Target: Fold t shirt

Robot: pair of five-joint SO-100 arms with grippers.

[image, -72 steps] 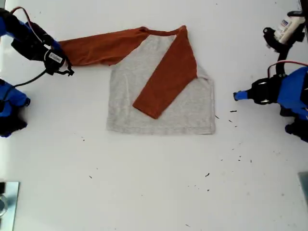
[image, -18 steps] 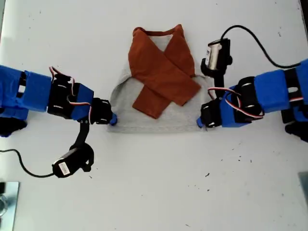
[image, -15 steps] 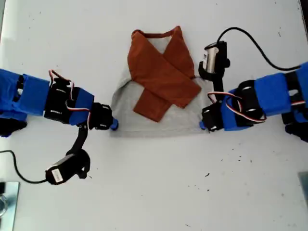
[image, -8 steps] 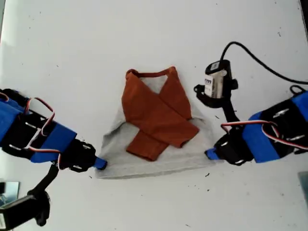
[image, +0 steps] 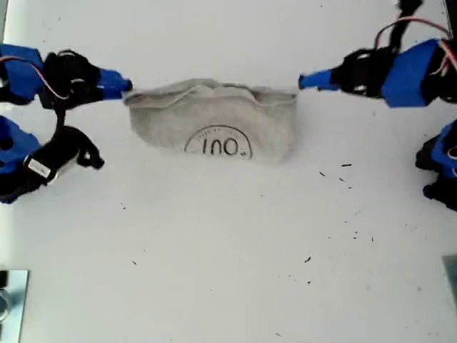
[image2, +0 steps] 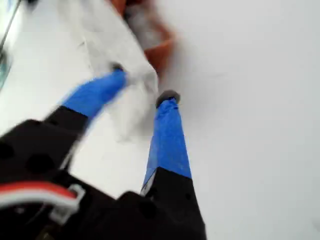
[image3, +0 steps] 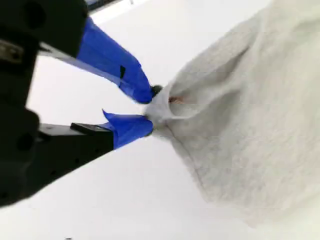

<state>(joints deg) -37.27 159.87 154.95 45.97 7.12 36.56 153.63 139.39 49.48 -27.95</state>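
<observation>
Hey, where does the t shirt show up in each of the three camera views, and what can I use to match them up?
Exterior view: the t shirt lies top centre, folded, black print facing up, between two blue grippers.
First wrist view: blurred grey cloth with some orange, at my first gripper.
Second wrist view: grey cloth fills the picture's far side; its corner is pinched in my second gripper.
Shared landmark: the blue fingertips at the grey cloth's edge.

Wide bare table [image: 228, 271] in the exterior view's lower half, only dark specks [image: 346, 171] scattered there, nothing tall to block a pass. Upper middle taken by the folded shirt [image: 214, 121], a gripper at each end of its far edge. Loose cable and camera block [image: 50, 161] crowding the exterior view's left edge.
</observation>
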